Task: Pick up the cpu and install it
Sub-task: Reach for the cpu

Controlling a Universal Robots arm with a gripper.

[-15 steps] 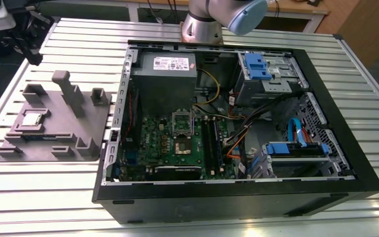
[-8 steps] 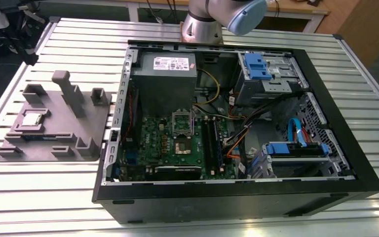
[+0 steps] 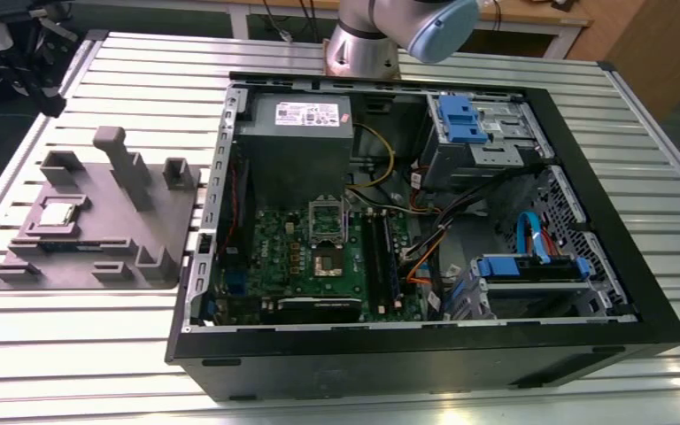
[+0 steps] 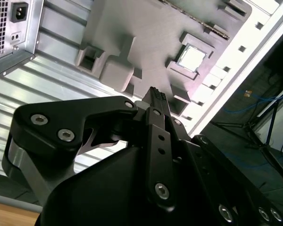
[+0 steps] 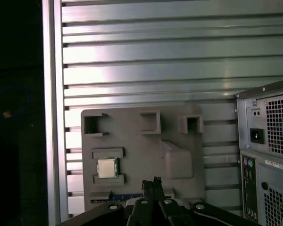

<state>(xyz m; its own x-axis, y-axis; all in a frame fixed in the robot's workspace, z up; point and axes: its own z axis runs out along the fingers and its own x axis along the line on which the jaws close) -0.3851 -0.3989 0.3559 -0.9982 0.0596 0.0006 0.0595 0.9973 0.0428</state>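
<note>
The cpu (image 3: 57,215) is seen lying flat in a square recess of the grey holder (image 3: 116,252). The holder is set on the slatted tabletop (image 3: 81,354), just beside the open computer case (image 3: 435,363), on the exterior view's left. In both wrist views the tool (image 5: 151,181) is held above the holder, its fingers pressed together with nothing between them. The cpu is apart from the tips and off to one side of them.

The pick-up is judged not yet begun, and the green board (image 3: 275,257) inside the case is untouched. For a clean grasp, the tool would need to be spread and centred squarely over the chip. The recess appears to be walled on two opposite sides only, so the fingers are best aligned with the two free edges. Because the chip is thin and flat, it should be gripped low, lightly and level, so that it is neither tipped nor scraped against the recess walls.
</note>
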